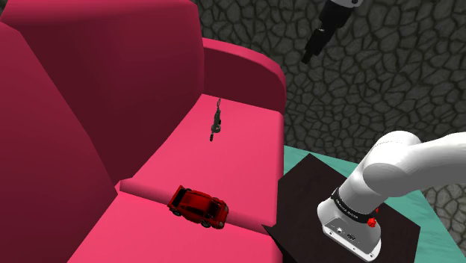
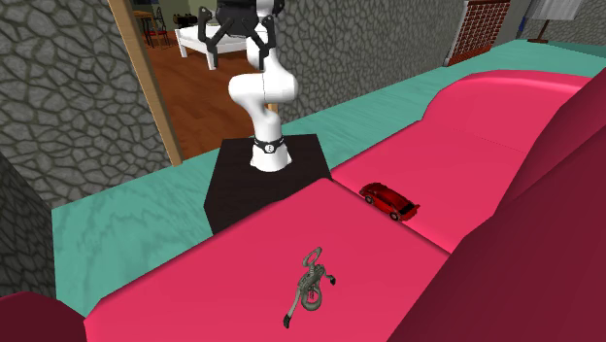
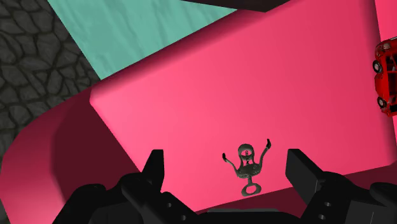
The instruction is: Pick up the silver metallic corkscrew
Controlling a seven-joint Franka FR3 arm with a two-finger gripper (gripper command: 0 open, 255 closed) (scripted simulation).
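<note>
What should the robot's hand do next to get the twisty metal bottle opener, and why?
Probably lower the black two-finger gripper straight towards the dark grey metal winged corkscrew. Its fingers stand open with the corkscrew lined up between them, but in the shoulder view the gripper hangs high above the pink sofa seat where the corkscrew lies, so nothing is grasped yet.

You see the corkscrew (image 2: 311,285) lying on the pink sofa (image 2: 243,267) — well apart from the red car (image 2: 389,200), nearer the camera.
</note>
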